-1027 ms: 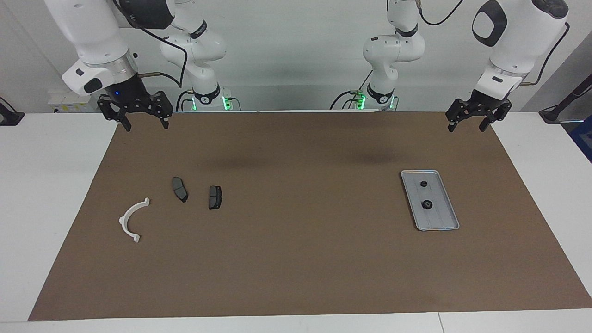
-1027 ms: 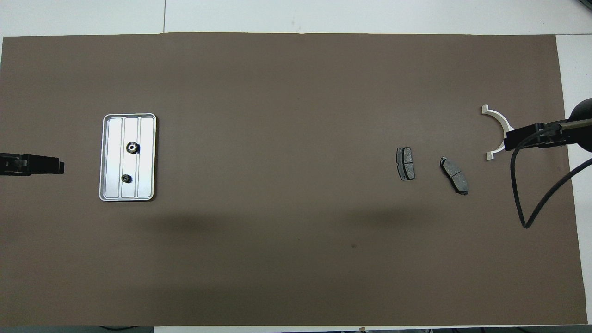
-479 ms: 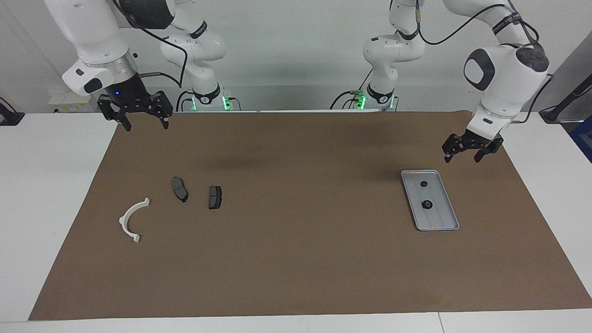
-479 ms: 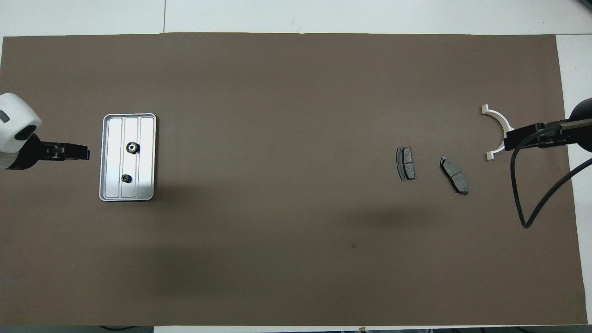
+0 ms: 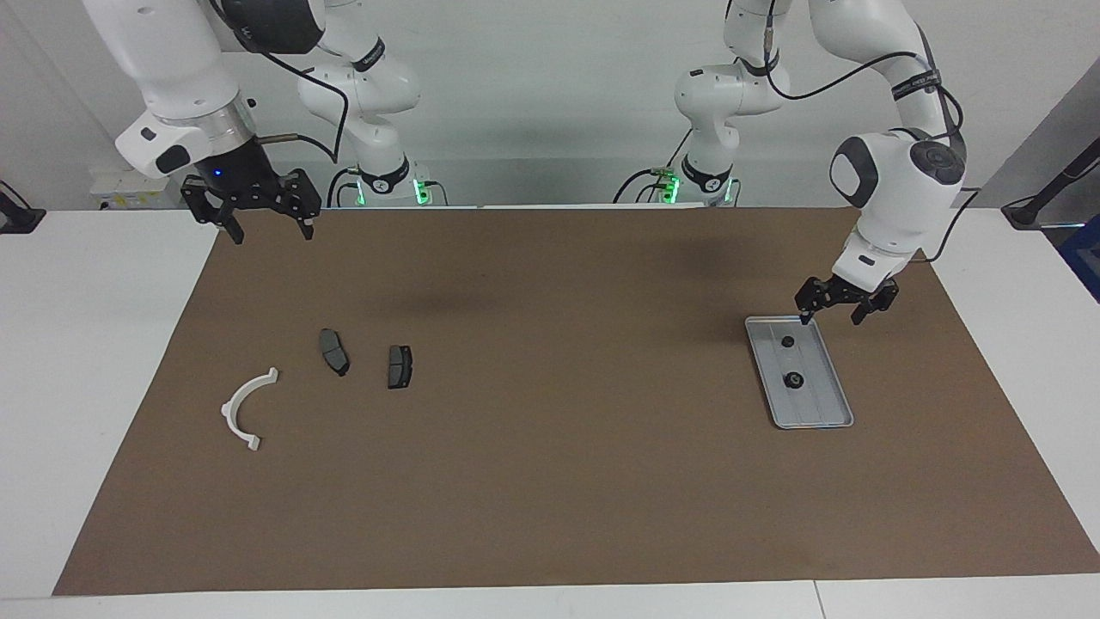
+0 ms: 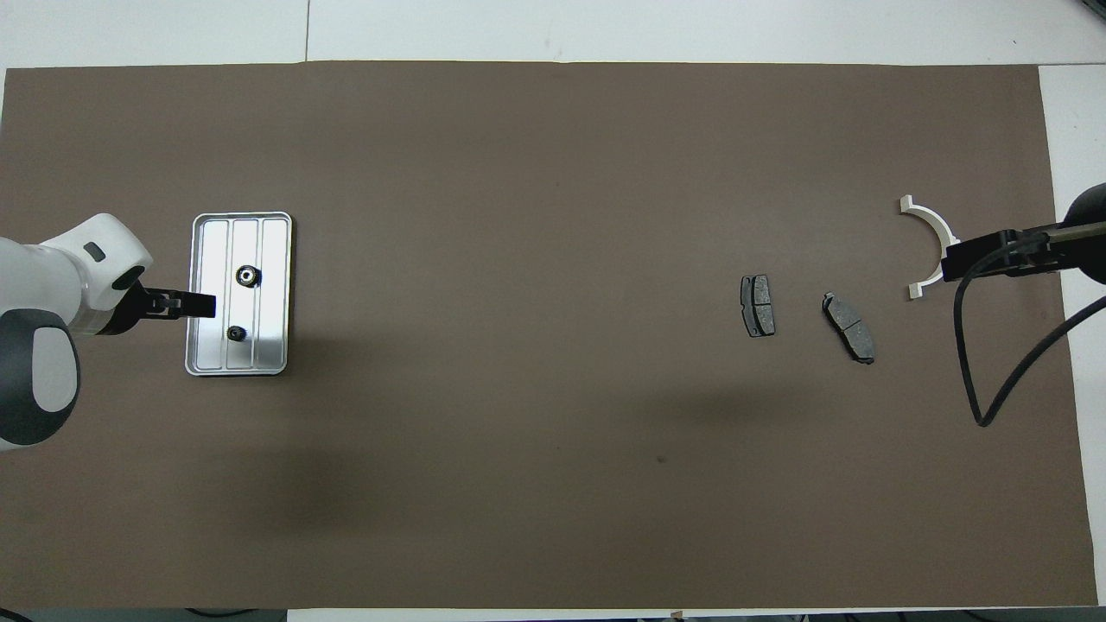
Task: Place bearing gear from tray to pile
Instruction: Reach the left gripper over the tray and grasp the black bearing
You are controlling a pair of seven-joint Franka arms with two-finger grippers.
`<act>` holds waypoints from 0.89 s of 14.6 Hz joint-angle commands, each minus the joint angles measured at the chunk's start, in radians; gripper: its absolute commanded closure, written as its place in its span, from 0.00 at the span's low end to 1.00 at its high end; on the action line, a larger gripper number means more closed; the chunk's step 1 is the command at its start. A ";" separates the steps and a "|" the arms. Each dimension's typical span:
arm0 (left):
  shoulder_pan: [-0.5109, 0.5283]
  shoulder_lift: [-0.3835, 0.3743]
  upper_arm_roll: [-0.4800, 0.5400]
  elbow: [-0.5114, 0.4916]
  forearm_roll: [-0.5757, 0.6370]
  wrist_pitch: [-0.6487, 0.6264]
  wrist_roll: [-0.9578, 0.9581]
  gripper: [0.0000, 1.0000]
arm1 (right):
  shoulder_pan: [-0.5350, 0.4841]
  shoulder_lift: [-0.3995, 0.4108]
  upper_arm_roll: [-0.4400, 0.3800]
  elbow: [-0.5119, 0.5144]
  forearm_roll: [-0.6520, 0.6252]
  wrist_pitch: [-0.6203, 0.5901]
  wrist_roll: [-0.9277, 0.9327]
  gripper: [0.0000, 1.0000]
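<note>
We see the tray (image 5: 823,411) on the brown mat (image 5: 550,481) toward the left arm's end of the bench (image 5: 94,344). Two dark round parts sit in it: the bigger gear (image 5: 793,380) lies farther from the robots, the smaller one (image 5: 787,341) nearer to them, the two apart from each other.

Left tool (image 5: 834,310) hangs over the tray's long edge toward the bench end, about midway along it, fingers spread wide, gripping nothing. From overhead its tip (image 6: 192,304) covers the tray's outer rim, level between the two gears; facing view shows it clear of both.

Right tool (image 5: 270,229) waits up over the mat's edge at the right arm's end, about midway along it, fingers spread wide, nothing in it.

The pile is toward the right arm's end, well apart from the tray: white bracket (image 5: 245,409) closest to the bench end, then two dark pads (image 5: 334,351) (image 5: 400,366) just beside each other, not touching. Both pads lie nearer to the robots than the bracket. Overhead, the right tool body overlaps the curve of the bracket (image 6: 929,231).

We read both gears as in the tray, none at the pile.
</note>
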 commanded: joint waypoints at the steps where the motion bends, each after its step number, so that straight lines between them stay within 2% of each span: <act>1: -0.018 -0.013 0.006 -0.062 -0.005 0.054 0.011 0.01 | -0.007 -0.023 0.001 -0.021 0.007 0.003 -0.003 0.00; 5: -0.032 0.008 0.005 -0.123 -0.005 0.140 0.011 0.01 | -0.010 -0.023 0.001 -0.020 0.007 0.003 -0.008 0.00; 13: -0.039 0.062 0.007 -0.123 -0.005 0.171 0.010 0.02 | -0.011 -0.024 0.001 -0.021 0.008 -0.001 -0.009 0.00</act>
